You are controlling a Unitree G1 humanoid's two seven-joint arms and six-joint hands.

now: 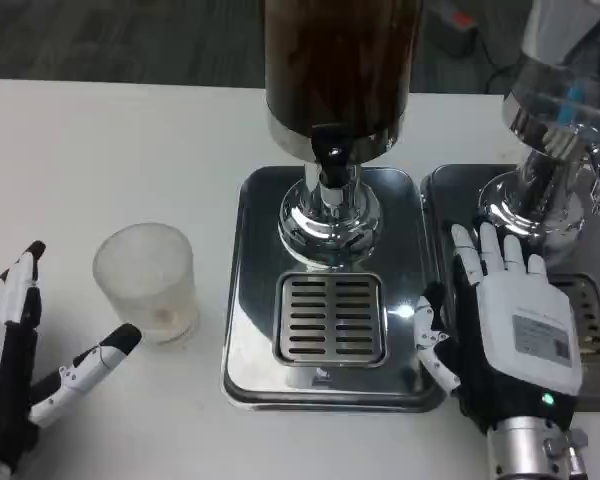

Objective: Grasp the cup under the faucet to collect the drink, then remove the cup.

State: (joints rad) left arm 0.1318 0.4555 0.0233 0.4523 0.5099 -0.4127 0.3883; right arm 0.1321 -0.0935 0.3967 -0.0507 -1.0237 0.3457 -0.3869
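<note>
Here, left robot hand (pixel 20 350) spread beside the cup (pixel 146 282), right robot hand (pixel 505 325) spread, flat by the drip tray (pixel 330 318).

A white table (pixel 100 150) fills most of the head view, its surface smooth and evenly lit, with soft shadows and no hard glare. Beyond its far edge lies a dark grey carpeted floor (pixel 110 40) with a faint ribbed pattern. At the upper right, on that floor, sits a dark object with a small red part (pixel 464 20) and a black cable (pixel 500 60) trailing nearby.
</note>
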